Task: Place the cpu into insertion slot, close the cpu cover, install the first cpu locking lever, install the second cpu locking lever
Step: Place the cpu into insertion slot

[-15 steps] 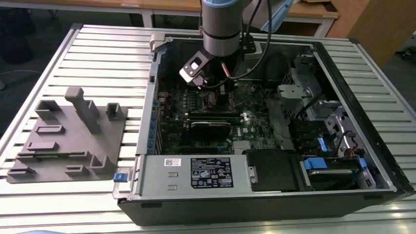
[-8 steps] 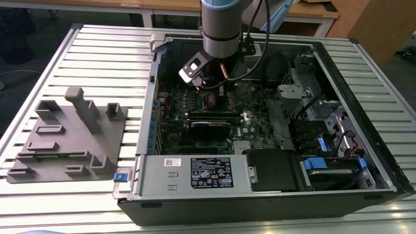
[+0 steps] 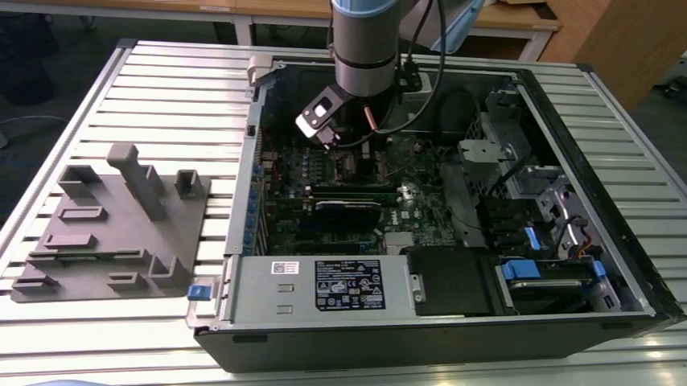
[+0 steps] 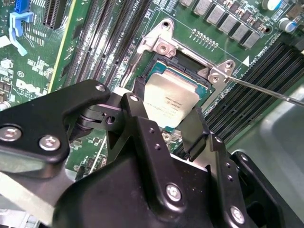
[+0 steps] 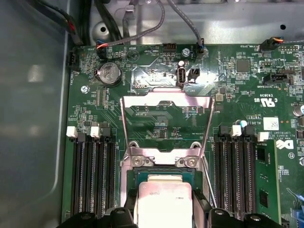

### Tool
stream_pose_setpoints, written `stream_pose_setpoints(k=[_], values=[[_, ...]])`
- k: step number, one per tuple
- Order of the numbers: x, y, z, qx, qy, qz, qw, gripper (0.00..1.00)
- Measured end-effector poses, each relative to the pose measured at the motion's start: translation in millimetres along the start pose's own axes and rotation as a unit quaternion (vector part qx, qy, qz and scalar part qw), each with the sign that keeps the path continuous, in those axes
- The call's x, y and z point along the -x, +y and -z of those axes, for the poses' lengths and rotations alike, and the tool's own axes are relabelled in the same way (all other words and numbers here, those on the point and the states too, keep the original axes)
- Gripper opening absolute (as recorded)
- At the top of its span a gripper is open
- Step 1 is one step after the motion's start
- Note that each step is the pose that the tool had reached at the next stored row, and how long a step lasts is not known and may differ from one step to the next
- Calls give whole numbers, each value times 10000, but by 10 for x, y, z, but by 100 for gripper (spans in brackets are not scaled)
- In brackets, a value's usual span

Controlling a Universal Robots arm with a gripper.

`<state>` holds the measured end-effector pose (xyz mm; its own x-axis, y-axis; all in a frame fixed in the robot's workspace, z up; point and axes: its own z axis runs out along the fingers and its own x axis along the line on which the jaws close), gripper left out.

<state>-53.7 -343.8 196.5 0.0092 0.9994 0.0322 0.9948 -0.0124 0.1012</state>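
End effector (image 4: pixel 161 110): I see it clamped on the cpu (image 4: pixel 171 95), fingers on two opposite edges.
Cpu: silvery top up, right over the open socket (image 5: pixel 156 176).
Cpu cover (image 5: pixel 164 96): swung open, off the socket.
Locking lever (image 4: pixel 266 90): unhooked, beside the socket.
Surroundings: open computer case (image 3: pixel 322 330) on the slatted counter (image 3: pixel 172 80).

In the upper middle of the exterior view, the arm (image 3: pixel 363 48) comes down into the open case (image 3: pixel 429 342), so that way in is taken. The gripper (image 4: pixel 166 116) pinches the cpu (image 4: pixel 168 97) right over the socket (image 4: pixel 186 60). The cpu cover (image 5: pixel 166 96) is flipped back. A thin lever (image 4: pixel 266 90) sticks out beside the socket, and long memory slots (image 5: pixel 92 175) line both sides. A drive cage (image 3: pixel 536 193) crowds the exterior view's right. There is open room over the table (image 3: pixel 161 88) at the exterior view's left, above a grey block (image 3: pixel 118 225).
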Motion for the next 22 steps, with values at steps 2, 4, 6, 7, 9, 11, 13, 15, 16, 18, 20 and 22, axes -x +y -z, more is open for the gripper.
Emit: stream_pose_setpoints(k=[2, 4, 6, 7, 9, 11, 13, 15, 16, 18, 20, 22], values=[[0, 0, -1, 0, 2, 11, 10000, 54], [1, -5, -7, 1, 2, 11, 10000, 54], [1, -7, -17, 2, 2, 11, 10000, 54], [2, -8, -22, 4, 2, 11, 10000, 54], [2, -9, -22, 3, 1, 11, 10000, 54], [-5, -9, -24, 4, 1, 10, 10000, 54], [-14, -9, -24, 4, 1, 11, 10000, 54], [-20, -9, -24, 4, 1, 11, 10000, 54], [-20, -9, -24, 4, 1, 11, 10000, 54], [-20, -9, -29, 3, 0, 11, 10000, 54], [-19, -11, -38, 2, -2, 10, 10000, 54], [-18, -12, -45, 2, -3, 7, 10000, 54]])
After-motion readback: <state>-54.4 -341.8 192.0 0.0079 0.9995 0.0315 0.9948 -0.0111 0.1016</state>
